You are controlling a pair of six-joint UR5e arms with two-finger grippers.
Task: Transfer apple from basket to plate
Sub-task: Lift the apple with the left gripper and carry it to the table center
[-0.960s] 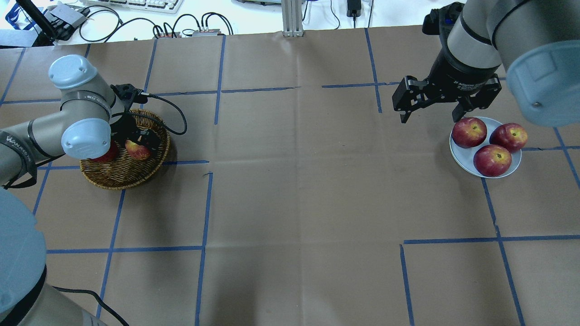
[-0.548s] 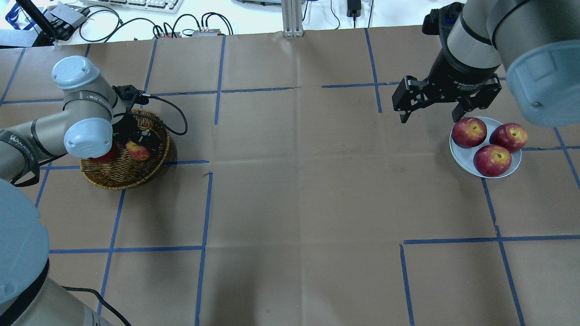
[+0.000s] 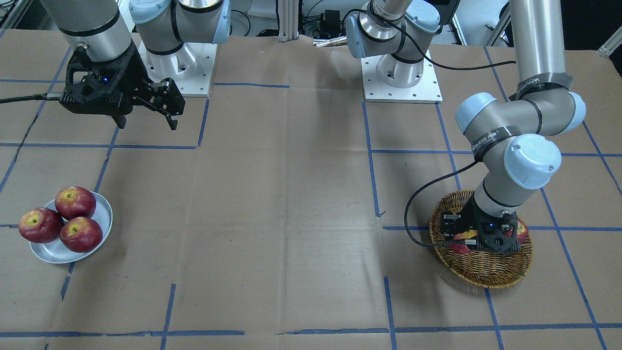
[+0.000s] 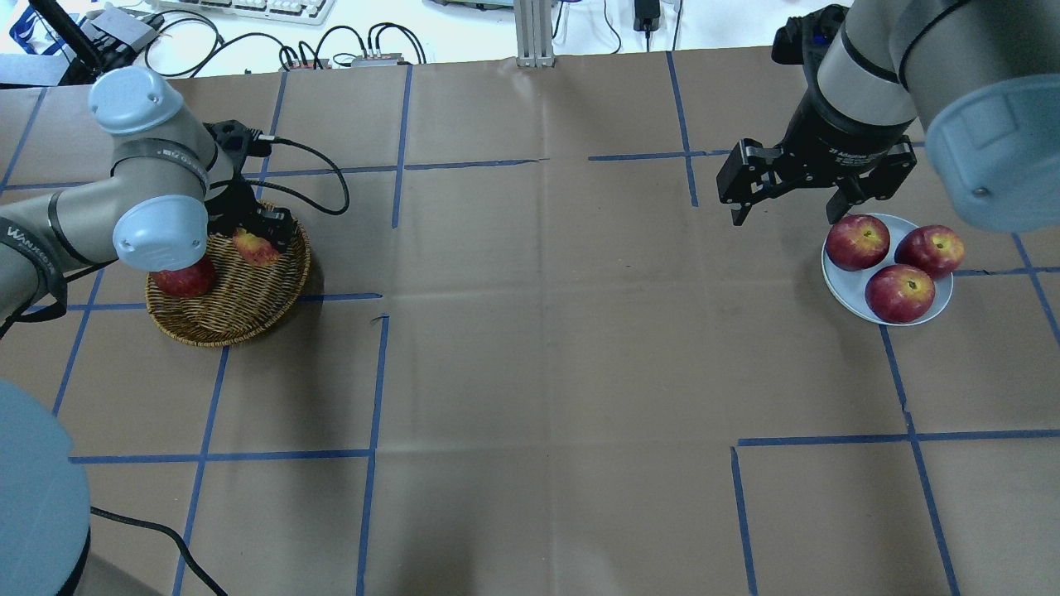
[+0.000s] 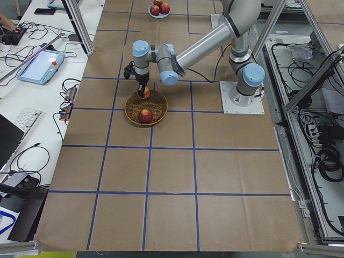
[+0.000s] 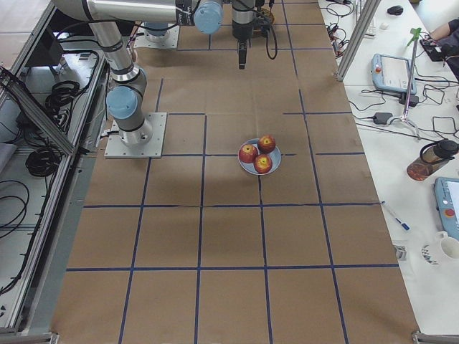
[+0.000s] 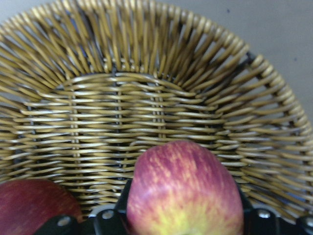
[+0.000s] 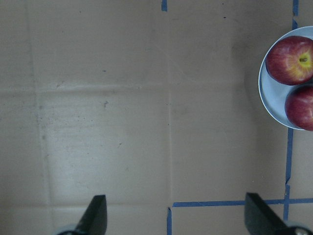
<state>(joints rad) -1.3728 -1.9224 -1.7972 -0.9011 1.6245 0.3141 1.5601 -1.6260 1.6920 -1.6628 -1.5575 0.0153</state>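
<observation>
Surface: the table is covered wall to wall in brown paper, which is divided into large squares by blue tape. The paper is creased and scuffed in places. Both arm bases are bolted to white mounting plates.

Room: aluminium frame posts are seen at the table's far edge. Beyond it, a white bench carries a keyboard and loose black cables. A tablet is noted on the side bench.

Task items: the apple is clamped between the fingers of the left gripper, over the far inner side of the basket. Whether it touches the weave cannot be told. A darker red apple lies in the basket beside it. The plate stands well apart at the other end of the table, and three dark red apples are carried on it. The right gripper is held above the paper just beside the plate, its fingers spread wide with nothing between them.

Writing: white lettering is printed on the right gripper's body, of which "Adaptive" is made out. A strap on the left arm bears white lettering beginning "WAN"; the remainder is not legible.
</observation>
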